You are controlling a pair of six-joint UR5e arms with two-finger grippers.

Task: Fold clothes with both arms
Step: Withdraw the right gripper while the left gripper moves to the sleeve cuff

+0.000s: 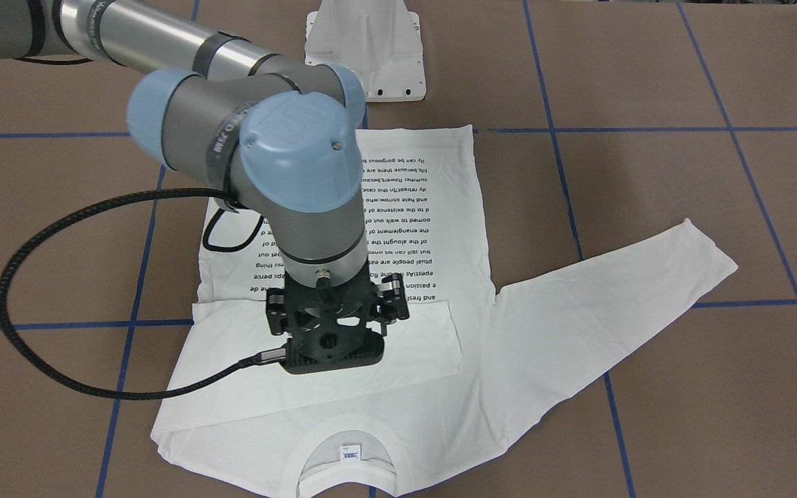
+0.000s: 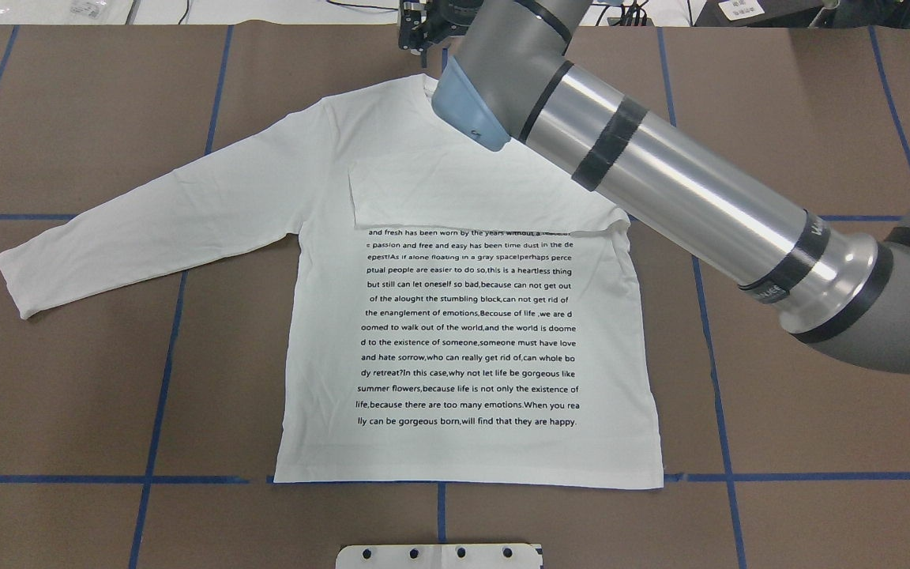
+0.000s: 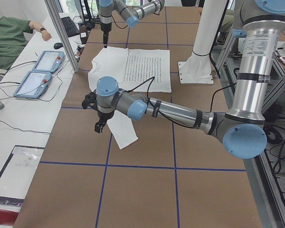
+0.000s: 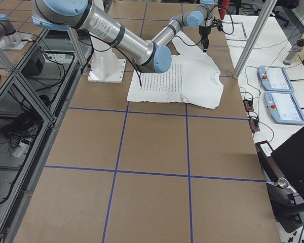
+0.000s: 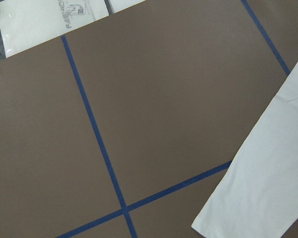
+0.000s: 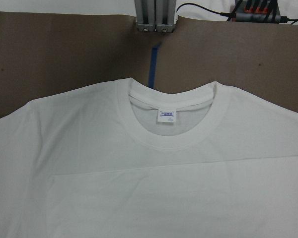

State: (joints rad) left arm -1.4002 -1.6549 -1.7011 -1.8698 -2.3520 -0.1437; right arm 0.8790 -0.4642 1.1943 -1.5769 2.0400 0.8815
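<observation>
The white long-sleeved T-shirt (image 2: pixel 463 332) lies flat on the brown table with its printed text facing up. One sleeve (image 2: pixel 486 190) is folded across the chest. The other sleeve (image 2: pixel 147 213) stretches out sideways, and its cuff (image 5: pixel 268 173) shows in the left wrist view. My right gripper (image 1: pixel 333 346) hangs over the folded sleeve just behind the collar (image 6: pixel 171 144); its fingers are hidden. My left gripper (image 3: pixel 100 127) hovers by the outstretched cuff, fingers pointing down, and I cannot tell whether it is open or shut.
The white pedestal base (image 1: pixel 365 48) stands at the robot's edge of the table, behind the shirt's hem. Blue tape lines (image 2: pixel 163 332) grid the table. Two teach pendants (image 3: pixel 38 71) and a seated person (image 3: pixel 9 38) are beyond the far edge, past an aluminium post (image 6: pixel 156 15).
</observation>
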